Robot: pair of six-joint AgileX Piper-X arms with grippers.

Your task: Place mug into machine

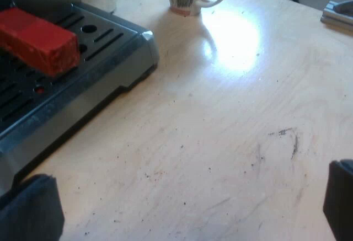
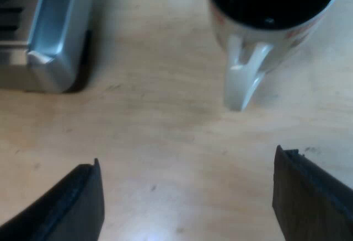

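While the mug (image 2: 265, 9) stands upright on the table (image 1: 220, 142), near the machine (image 2: 49, 42) but apart from it, the placing has not yet begun.

Right gripper (image 2: 186, 161): fingers spread wide with nothing between them, low over the table and near the mug. The mug's handle (image 2: 242, 78) points toward it.

Left gripper (image 1: 187, 197): fingers also spread and empty, over bare table just beside the drip tray (image 1: 110, 70) and far from the mug.

A red handle end (image 1: 38, 39) juts out above the tray's slots.

Judgement: the step in hand is the right gripper's approach and grasp.

- Advance straight, so that the handle lies centred between the fingers before they close.
- A pinch on the thin handle alone may let the mug swing. Grip close to the body, squarely.
- Whether the spread would span the mug's body cannot be told.
- Lift only enough to clear the tray's raised metal edge, keeping the mug upright.
- Set it down on the slotted tray below the red handle end without striking it.
- Hold the left gripper clear of the path.
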